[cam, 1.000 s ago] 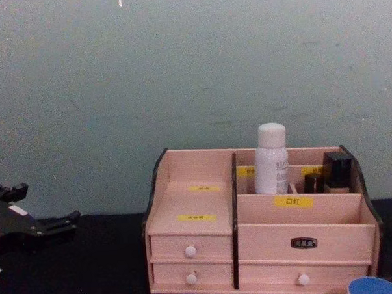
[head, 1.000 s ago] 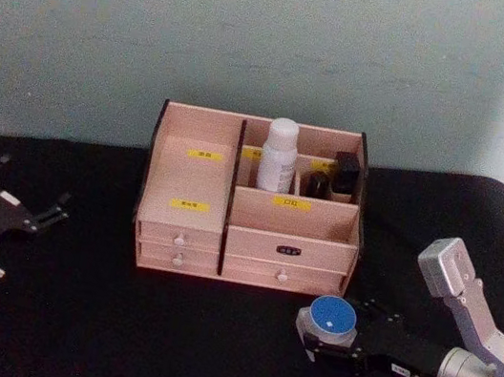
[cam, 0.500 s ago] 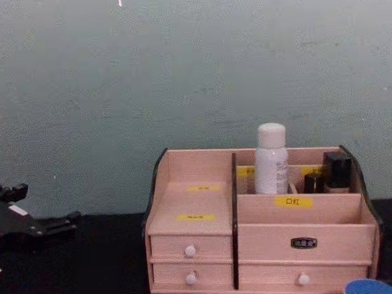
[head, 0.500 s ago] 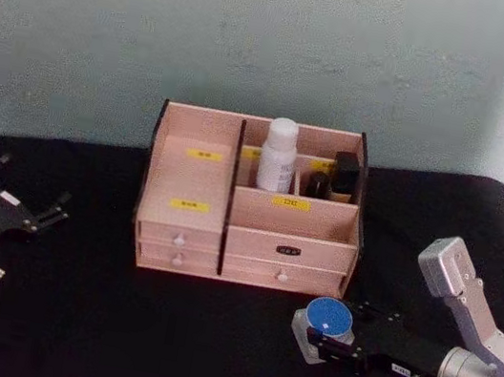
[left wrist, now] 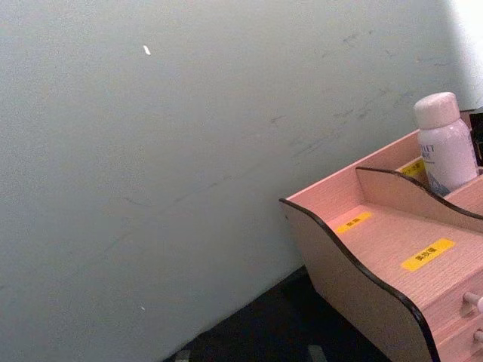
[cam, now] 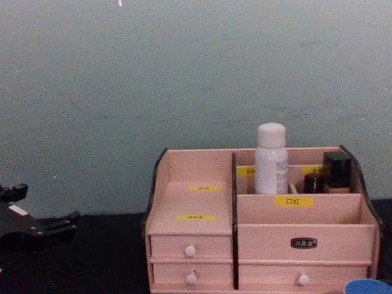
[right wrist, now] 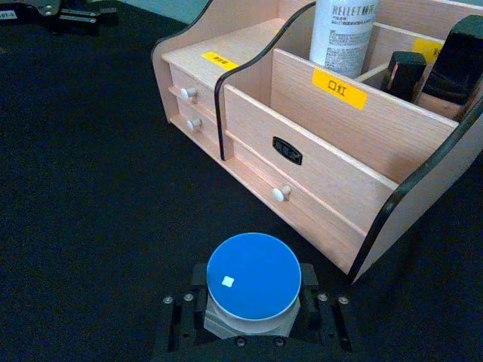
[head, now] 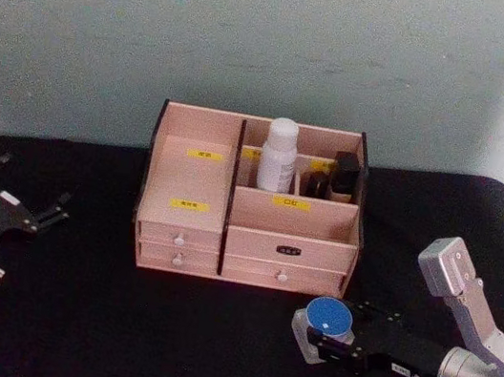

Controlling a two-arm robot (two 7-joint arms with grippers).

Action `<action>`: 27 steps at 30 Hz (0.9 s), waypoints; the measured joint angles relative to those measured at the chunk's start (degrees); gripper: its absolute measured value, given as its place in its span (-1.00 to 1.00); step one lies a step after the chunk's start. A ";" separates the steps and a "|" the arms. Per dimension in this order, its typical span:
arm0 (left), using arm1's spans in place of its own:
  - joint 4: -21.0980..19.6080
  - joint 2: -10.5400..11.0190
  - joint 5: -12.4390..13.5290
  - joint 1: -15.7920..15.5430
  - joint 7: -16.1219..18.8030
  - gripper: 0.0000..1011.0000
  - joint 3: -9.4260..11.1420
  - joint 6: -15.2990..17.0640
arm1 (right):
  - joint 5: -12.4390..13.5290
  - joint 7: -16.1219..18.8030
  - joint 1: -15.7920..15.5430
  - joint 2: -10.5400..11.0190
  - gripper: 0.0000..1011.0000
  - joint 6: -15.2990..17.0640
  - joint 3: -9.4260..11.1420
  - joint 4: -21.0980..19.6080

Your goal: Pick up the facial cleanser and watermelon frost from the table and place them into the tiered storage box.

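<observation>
Head view, lower right: right end effector (head: pixel 324 340) clenched on the watermelon frost (head: pixel 329 317), tiered storage box (head: pixel 190 183) just up-left with facial cleanser (head: pixel 277 157) already inside, left end effector (head: pixel 31 227) idle, spread, far left.

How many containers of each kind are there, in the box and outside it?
White bottle: 1, the facial cleanser, in the tiered storage box.
Blue-lidded jar: 1, the watermelon frost, in the right claw.
Black containers: 2, in the box.
Total: 4.
</observation>
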 joint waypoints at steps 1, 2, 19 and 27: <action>0.00 0.00 0.00 0.00 0.00 0.98 0.00 0.00 | 0.00 0.00 0.00 0.00 0.40 0.00 0.00 0.00; 0.00 0.00 0.00 0.00 0.00 0.98 0.00 0.00 | 0.00 0.00 0.00 0.00 0.40 0.00 0.00 0.00; 0.00 0.00 0.00 0.00 0.00 0.98 0.00 0.00 | 2.01 4.45 1.62 1.75 0.40 -1.69 -1.28 -1.86; 0.00 0.00 0.00 0.00 0.00 0.98 0.00 0.00 | 2.86 4.96 4.92 0.60 0.40 -1.74 -2.61 -2.31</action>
